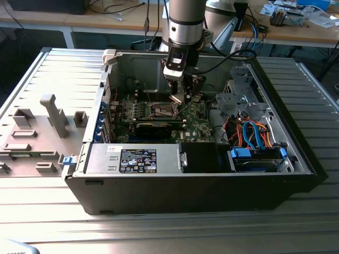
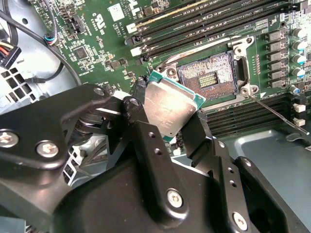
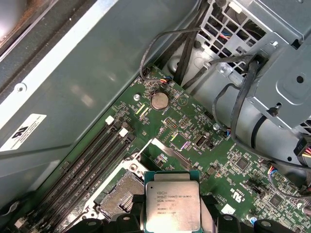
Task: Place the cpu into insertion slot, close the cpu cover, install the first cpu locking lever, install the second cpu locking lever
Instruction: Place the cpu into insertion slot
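My gripper [image 1: 180, 97] is inside the open computer case, shut on the cpu [image 2: 170, 109], a flat silvery square held tilted by two opposite edges between black fingers [image 2: 138, 121]. The cpu [image 3: 172, 206] hangs just above the green board, beside the insertion slot [image 2: 209, 77] and off its centre. The slot [image 3: 121, 194] lies open, its dark contact field bare inside a silver rim; it sits mid-board [image 1: 164, 110]. A silver strip [image 3: 165, 151] at the slot's edge may be the raised cpu cover. A thin lever rod [image 2: 277, 112] sticks out from one corner of the slot.
Memory slots [image 2: 214, 19] run along the socket. A long black card [image 1: 153, 127] and a labelled power supply box [image 1: 137, 159] lie nearer the camera. Drive cage with blue and orange cables [image 1: 254, 137] is on the exterior view's right. Case walls [image 1: 137, 66] surround the board.
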